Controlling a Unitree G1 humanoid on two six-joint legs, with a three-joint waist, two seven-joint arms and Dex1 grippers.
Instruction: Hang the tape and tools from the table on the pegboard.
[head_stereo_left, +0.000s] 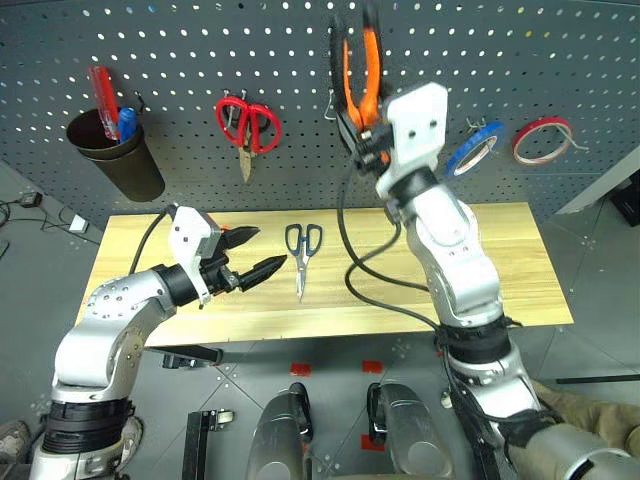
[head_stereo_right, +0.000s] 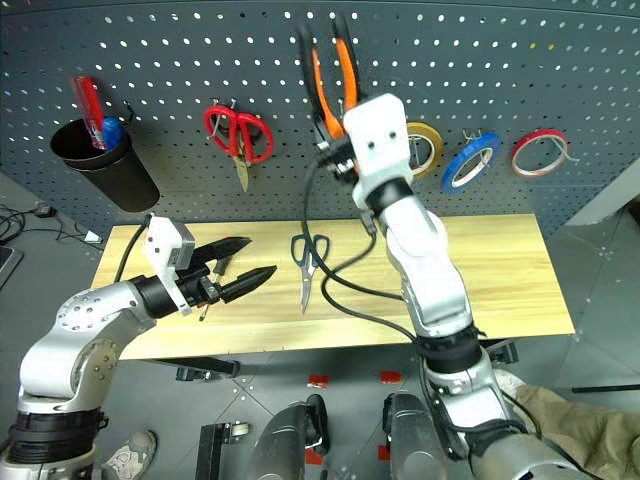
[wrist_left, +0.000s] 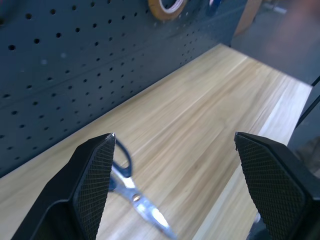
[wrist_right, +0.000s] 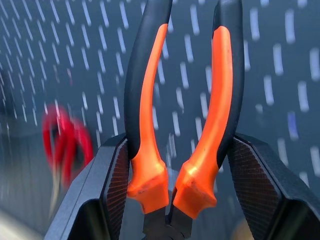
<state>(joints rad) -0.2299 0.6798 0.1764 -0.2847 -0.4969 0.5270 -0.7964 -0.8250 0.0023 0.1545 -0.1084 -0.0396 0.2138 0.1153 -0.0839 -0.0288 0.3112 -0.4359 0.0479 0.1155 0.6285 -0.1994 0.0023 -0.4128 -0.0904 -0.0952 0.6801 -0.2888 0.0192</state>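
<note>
My right gripper (head_stereo_left: 366, 132) is raised in front of the pegboard (head_stereo_left: 200, 50) and is shut on the pliers (wrist_right: 145, 100). It grips them near the head, and the orange-and-black handles (head_stereo_left: 360, 60) point up against the board. The dark-handled scissors (head_stereo_left: 302, 250) lie on the table (head_stereo_left: 411, 310), blades toward the front edge. My left gripper (head_stereo_left: 252, 256) hovers open just left of them, holding nothing. In the left wrist view the scissors (wrist_left: 131, 187) lie beyond the open fingers. A slim tool (head_stereo_right: 208, 295) lies on the table under that gripper, mostly hidden. The blue tape (head_stereo_left: 473, 150) hangs on the pegboard.
On the pegboard hang red-handled scissors (head_stereo_left: 247, 125), a yellow tape ring (head_stereo_right: 425, 148), a red tape ring (head_stereo_left: 542, 140) and a black cup (head_stereo_left: 115, 150) holding red and blue tools. A black cable (head_stereo_left: 370, 270) loops over the table beside my right arm.
</note>
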